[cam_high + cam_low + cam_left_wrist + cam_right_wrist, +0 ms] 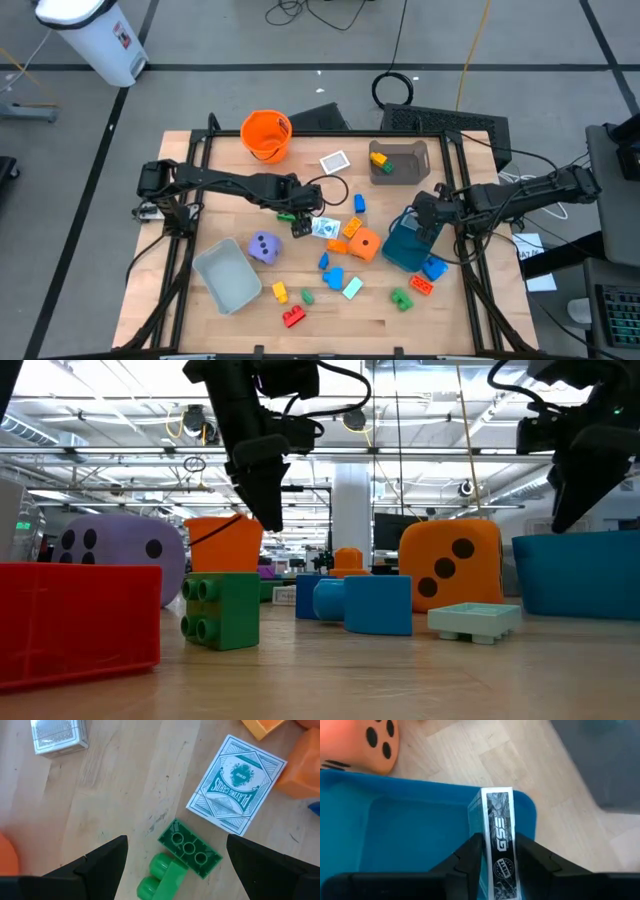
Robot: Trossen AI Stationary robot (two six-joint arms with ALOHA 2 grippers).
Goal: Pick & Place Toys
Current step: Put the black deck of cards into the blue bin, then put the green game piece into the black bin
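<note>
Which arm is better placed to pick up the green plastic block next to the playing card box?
Left: its open gripper hangs right over the green plastic block. The right gripper is occupied over the teal bin.

A teal-and-white patterned playing card (237,784) box lies on the pale wood bench (125,780) above a glossy green studded plastic block (189,848), while a black-and-white printed card box (498,832) overlaps the teal plastic bin (405,827) below an orange black-dotted die (357,742).

The teal-backed card pack (237,785), at upper right of the left wrist view, reads "PLAYING CARDS" upside down. The card box in the right wrist view reads "GSE" sideways.
</note>
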